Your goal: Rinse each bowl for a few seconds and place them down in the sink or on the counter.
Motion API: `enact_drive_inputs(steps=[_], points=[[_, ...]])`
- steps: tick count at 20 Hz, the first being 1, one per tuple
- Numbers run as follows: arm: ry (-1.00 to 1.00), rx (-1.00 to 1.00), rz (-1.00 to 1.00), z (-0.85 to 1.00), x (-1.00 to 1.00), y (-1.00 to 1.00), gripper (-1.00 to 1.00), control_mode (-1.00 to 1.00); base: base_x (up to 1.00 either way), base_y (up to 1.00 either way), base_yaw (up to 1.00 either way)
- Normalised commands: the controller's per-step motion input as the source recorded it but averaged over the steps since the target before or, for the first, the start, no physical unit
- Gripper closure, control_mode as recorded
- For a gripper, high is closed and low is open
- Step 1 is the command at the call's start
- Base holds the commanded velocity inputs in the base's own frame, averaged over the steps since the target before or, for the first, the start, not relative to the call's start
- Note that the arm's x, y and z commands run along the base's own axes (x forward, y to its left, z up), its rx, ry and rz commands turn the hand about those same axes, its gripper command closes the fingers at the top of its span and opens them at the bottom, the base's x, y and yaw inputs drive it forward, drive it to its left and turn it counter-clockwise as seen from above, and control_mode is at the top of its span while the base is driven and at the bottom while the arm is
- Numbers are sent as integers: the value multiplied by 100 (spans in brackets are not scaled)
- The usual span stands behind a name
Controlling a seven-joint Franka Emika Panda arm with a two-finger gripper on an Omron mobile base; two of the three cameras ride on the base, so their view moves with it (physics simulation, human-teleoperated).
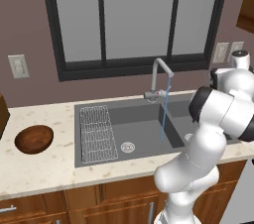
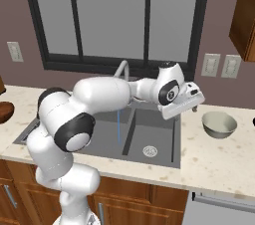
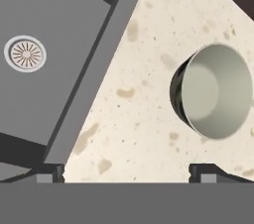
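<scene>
The dark reddish-brown bowl (image 1: 33,139) sits upright on the counter (image 1: 39,168) left of the sink (image 1: 144,119); its edge also shows at the far left of the right base view (image 2: 5,111). On the counter (image 2: 219,159) to the right of the sink (image 2: 159,129) rests the pale grey-green bowl (image 2: 219,124), empty. My gripper (image 2: 191,105) hovers over the counter strip between the right basin and that bowl, open and holding nothing. From the hand view, the pale bowl (image 3: 218,91) lies ahead to the right of my gripper (image 3: 129,173), apart from both fingertips (image 3: 49,172).
Water runs in a thin stream (image 1: 163,114) from the curved faucet (image 1: 161,74) into the sink. A wire rack (image 1: 96,134) lies in the left basin. The sink's rim (image 3: 94,79) and a drain (image 3: 26,53) lie left of the hand. A window and wall outlets (image 2: 219,64) stand behind.
</scene>
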Motion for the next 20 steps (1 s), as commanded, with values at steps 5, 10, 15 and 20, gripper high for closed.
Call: enact_drive_inputs(steps=[5, 10, 15, 20], points=[[-1, 0, 1, -5, 11, -18, -100, -100, 0, 0, 0], [0, 0, 1, -11, 8, -19, -100, -100, 0, 0, 0], [-1, 0, 2, -15, 8, -15, -100, -100, 0, 0, 0], [-3, 0, 2, -12, 11, -17, -100, -100, 0, 0, 0]])
